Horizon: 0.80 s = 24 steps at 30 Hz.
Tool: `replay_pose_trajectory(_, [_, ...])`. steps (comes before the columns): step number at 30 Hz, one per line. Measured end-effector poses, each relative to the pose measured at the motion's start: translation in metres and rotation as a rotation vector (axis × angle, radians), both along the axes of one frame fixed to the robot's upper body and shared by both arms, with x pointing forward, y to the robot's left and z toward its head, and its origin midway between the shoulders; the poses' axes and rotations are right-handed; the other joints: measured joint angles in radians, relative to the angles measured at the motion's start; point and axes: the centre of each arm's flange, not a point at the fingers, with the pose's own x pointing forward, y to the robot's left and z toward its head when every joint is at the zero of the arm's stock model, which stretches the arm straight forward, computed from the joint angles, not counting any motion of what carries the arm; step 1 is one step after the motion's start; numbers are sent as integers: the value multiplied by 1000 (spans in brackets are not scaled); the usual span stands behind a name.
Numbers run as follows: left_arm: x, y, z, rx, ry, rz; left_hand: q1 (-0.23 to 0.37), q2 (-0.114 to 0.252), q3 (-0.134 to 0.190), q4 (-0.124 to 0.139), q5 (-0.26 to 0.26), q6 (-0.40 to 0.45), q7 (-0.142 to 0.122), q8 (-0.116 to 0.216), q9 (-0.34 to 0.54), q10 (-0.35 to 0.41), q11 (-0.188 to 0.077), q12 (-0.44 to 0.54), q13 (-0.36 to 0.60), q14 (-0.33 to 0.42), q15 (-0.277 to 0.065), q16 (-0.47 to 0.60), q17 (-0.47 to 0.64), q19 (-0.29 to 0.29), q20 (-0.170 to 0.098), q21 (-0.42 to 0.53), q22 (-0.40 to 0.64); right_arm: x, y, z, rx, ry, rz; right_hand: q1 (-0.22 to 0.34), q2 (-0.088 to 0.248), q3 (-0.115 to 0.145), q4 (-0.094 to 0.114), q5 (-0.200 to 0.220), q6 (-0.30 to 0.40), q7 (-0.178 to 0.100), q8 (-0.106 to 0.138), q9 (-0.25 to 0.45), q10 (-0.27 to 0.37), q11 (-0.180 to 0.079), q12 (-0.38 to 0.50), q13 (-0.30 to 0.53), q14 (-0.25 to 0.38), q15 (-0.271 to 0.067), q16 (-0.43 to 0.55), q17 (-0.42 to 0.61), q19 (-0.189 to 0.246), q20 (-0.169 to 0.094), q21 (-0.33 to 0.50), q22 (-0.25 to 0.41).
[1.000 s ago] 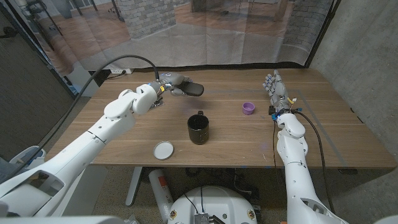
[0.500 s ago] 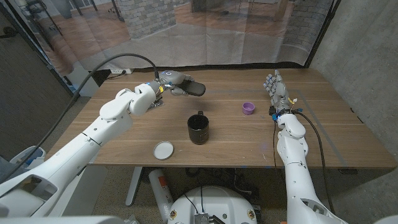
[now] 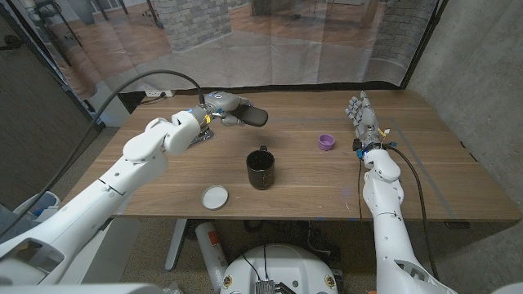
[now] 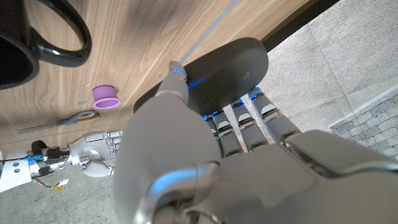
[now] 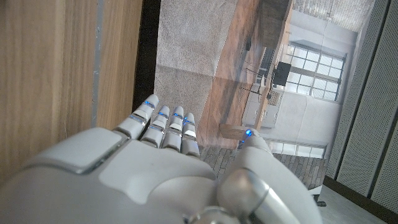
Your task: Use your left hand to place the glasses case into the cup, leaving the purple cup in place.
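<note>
Head view: the left robot hand [image 3: 222, 107] holds the dark grey case [image 3: 254, 118] above the far part of the counter [image 3: 163, 184], its fingers wrapped around the end nearer the wrist while the free end sticks out toward the counter's middle. The case lies roughly level, behind and a little to the left of the black cup [image 3: 261, 169], well apart from it and not over its mouth. The cup stands upright near the middle of the counter with its handle turned to the far side. A white lid [image 3: 216, 197] lies flat near the front edge, left of the cup. The purple cup [image 3: 327, 142] stands to the right, between the black cup and the right robot hand [image 3: 360, 113].

The right robot hand hovers edge-on well above the right side of the counter, fingers straight and apart, holding nothing.

Left wrist view shows the thumb across one face of the case [image 4: 231, 66] and the fingers behind it, with the purple cup [image 4: 106, 97] on the counter beyond.
</note>
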Motion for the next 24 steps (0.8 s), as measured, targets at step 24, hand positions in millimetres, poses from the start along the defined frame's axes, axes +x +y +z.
replay_pose_trajectory(24, [-29, -3, -5, 8, -48, -35, -2, 2, 0, 0, -4, 12, -1, -7, -1, 11, -1, -7, 0, 0, 0, -6, 0, 0, 0, -6, 0, -5, -3, 2, 6, -13, -4, 0, 0, -3, -3, 0, 0, 0, 0, 0, 0, 0, 0, 0, 0, 0, 0, 0, 4, -4, -7, 0])
